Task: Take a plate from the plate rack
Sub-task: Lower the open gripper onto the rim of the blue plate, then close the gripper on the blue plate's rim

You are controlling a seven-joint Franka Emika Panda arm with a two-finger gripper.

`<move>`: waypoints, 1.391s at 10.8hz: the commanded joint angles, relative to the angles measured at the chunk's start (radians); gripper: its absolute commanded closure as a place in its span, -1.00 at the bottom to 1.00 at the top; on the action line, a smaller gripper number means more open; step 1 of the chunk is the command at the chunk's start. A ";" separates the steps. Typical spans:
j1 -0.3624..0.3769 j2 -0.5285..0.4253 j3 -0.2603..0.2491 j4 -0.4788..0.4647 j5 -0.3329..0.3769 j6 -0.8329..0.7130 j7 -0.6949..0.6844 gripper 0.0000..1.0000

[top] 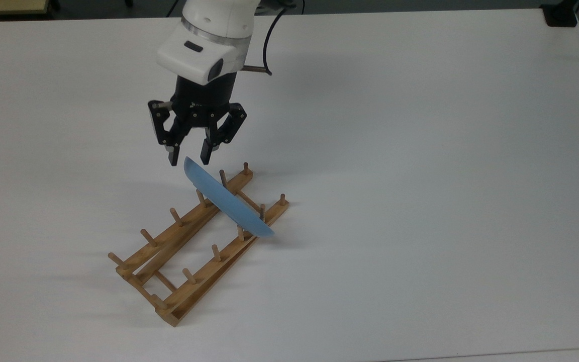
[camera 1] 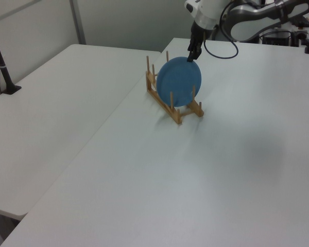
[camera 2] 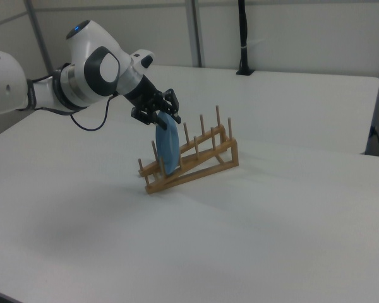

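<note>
Step in hand: approach to the grasp. Tool [top: 188, 158] hangs just above the top edge of the plate [top: 226, 200], fingers spread and holding nothing, 1 finger to each side of the rim as the top view shows it. No contact yet that I can make out.

Plate stands on edge, slightly tilted, in a slot between pegs near 1 end of the plate rack [top: 169, 246]; the other slots hold nothing.

Next move, as I judge it: lower until the fingers straddle the rim, clench, then lift up along the pegs so the plate does not drag the light rack with it.

Surface: plain white tabletop [top: 420, 151], matte. A 2nd white table [camera 1: 51, 103] adjoins it in the left view. Pale partition walls and a dark post [camera 2: 243, 38] stand behind in the right view.
</note>
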State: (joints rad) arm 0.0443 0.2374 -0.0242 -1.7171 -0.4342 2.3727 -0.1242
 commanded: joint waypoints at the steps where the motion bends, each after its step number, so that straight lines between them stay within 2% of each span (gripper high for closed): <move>1: 0.012 0.037 -0.008 0.010 -0.115 0.052 0.066 0.23; 2: 0.023 0.040 -0.008 0.010 -0.132 0.060 0.080 0.31; 5: 0.028 0.040 -0.008 0.010 -0.172 0.062 0.080 1.00; 8: 0.028 0.029 -0.008 0.010 -0.173 0.063 0.080 1.00; 10: 0.022 0.014 -0.008 0.083 -0.158 0.060 0.087 1.00; 13: 0.014 -0.009 -0.011 0.117 -0.155 0.062 0.182 1.00; 14: 0.012 -0.009 -0.013 0.119 -0.134 0.062 0.237 1.00; 15: 0.012 -0.009 -0.011 0.145 -0.062 0.062 0.289 1.00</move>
State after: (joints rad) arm 0.0537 0.2352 -0.0295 -1.5941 -0.5787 2.4224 0.0531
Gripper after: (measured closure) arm 0.934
